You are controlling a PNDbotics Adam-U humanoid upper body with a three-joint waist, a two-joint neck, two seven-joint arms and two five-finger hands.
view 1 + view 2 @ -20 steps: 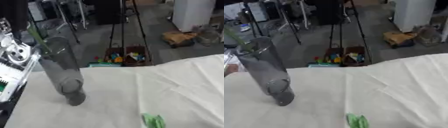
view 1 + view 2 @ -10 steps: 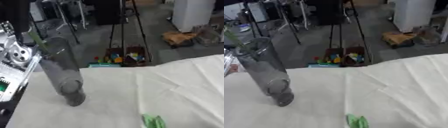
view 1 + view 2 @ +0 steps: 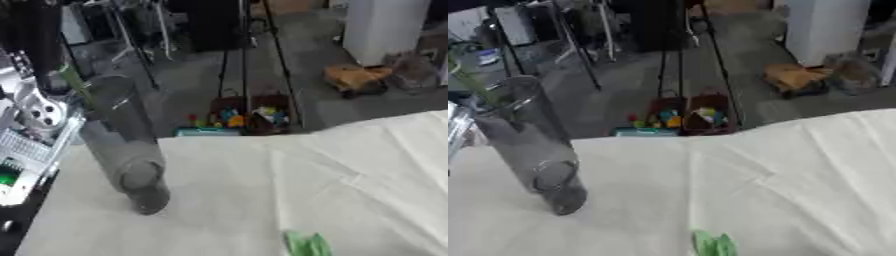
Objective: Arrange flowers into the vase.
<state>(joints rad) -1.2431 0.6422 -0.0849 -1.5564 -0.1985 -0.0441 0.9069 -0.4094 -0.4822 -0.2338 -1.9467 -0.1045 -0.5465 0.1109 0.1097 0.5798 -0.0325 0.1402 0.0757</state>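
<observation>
Standing upright on white cloth (image 3: 780, 170), tall smoky-grey glass vase (image 3: 531, 145), green stem (image 3: 77, 85) inside

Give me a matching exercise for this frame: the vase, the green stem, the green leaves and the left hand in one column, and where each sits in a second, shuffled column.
Things:
1. vase
2. green stem
3. green leaves
4. left hand

Places:
A. on the white cloth at the near edge, right of the vase
B. at the far left, beside the vase's upper part
C. standing on the left part of the white cloth
D. slanting up past the vase's rim

Pairs: 1-C, 2-D, 3-A, 4-B
</observation>
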